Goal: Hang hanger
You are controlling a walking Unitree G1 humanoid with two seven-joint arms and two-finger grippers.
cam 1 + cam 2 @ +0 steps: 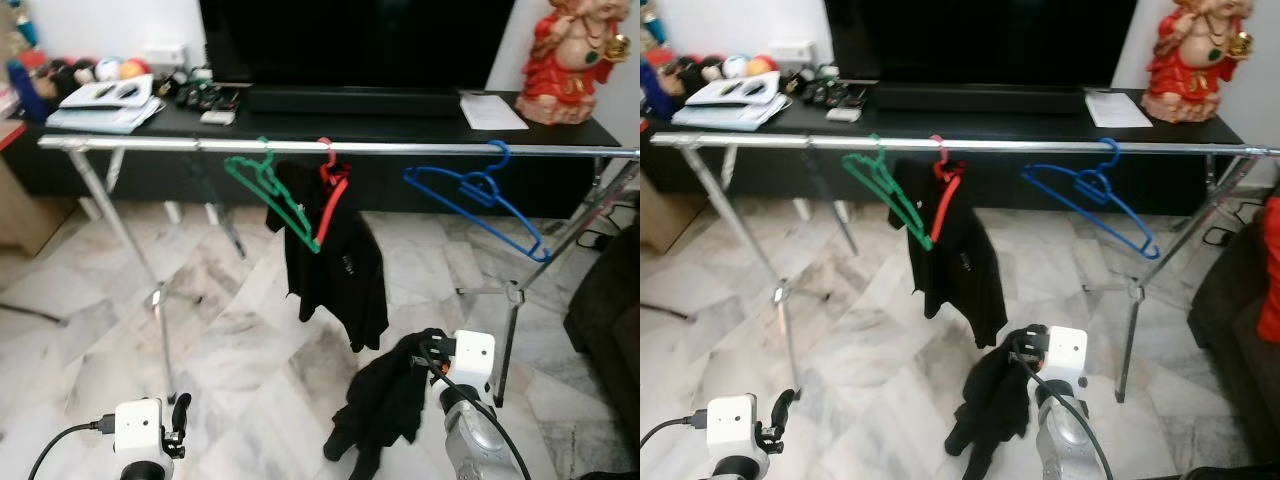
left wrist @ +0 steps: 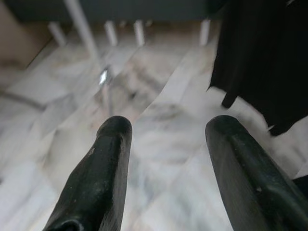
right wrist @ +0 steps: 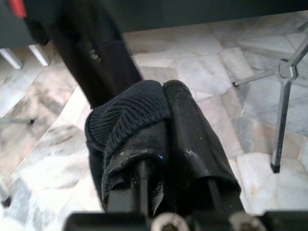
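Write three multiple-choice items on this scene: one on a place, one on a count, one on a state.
1. Where does the black garment on the red hanger hang?
A. Between the green hanger and the blue hanger
B. Right of the blue one
C. Left of the green one

2. How many hangers are on the rail?
A. Two
B. Three
C. Four

3. What is the right gripper doing?
A. Open over bare floor
B. Shut on a hanger
C. Shut on dark cloth

Answers: 1 A, the red hanger sits between the other two. 2 B, green, red and blue. 3 C, the right wrist view shows knit cloth pinched between its fingers, while the left gripper is open.
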